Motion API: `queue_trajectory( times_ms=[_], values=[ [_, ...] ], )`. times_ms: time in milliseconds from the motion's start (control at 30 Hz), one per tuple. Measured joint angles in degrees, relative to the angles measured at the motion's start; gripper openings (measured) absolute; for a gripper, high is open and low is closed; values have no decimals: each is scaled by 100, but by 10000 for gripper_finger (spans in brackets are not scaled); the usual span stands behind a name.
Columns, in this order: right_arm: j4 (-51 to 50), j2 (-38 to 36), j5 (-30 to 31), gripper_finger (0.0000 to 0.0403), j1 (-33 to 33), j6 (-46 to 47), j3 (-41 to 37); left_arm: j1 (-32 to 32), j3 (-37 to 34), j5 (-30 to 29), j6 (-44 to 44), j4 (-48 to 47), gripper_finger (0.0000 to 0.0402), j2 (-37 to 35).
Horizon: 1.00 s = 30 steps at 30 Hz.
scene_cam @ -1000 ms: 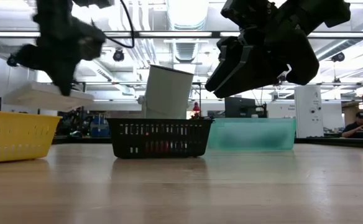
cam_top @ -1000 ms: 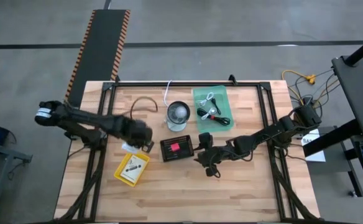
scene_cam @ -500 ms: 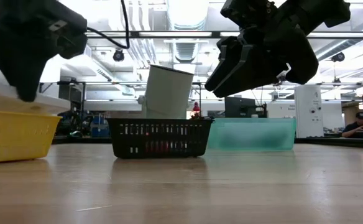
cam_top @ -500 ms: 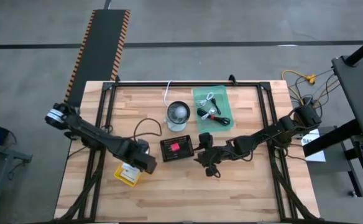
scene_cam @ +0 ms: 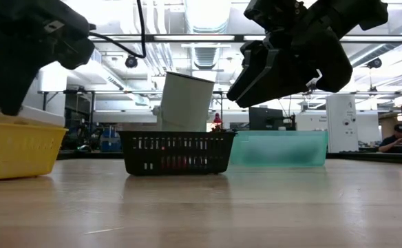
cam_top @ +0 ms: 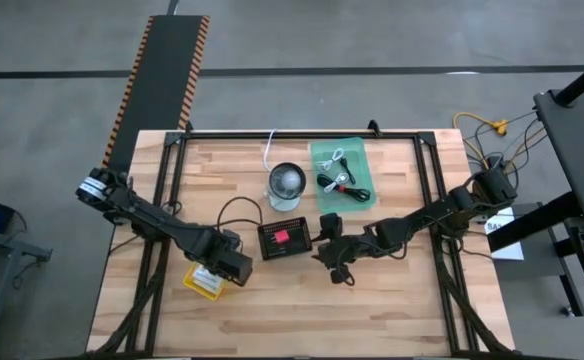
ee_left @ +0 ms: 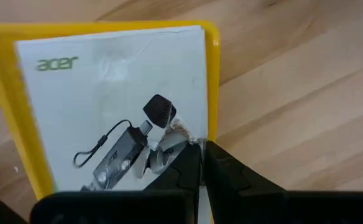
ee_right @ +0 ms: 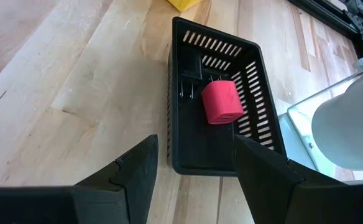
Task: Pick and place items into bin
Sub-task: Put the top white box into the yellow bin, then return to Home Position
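Yellow bin sits under the left gripper, whose fingers pinch the torn edge of a white packet already lying over it. It should let go gently, so the packet drops flat inside. The right gripper waits with fingers apart and empty by the black basket.

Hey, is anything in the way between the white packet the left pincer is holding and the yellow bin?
Nothing visible. The left pincer, shut on the white packet, holds it directly over the yellow bin, already at its rim.
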Motion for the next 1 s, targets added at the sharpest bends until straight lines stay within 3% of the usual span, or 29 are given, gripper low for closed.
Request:
queue_trajectory(
  times_ms=[367,700,867,1000],
  values=[
    [0,0,-1,194,2,-5,0,-104,-68,208,367,4,7,16],
    [0,0,0,194,1,-5,0,-85,-150,-44,1048,-189,129,12],
    [2,0,0,194,2,-5,0,-78,-149,-1518,2610,205,132,-97],
    [2,0,-1,194,1,72,0,-43,-372,-2761,4765,1676,93,-356]
  ],
)
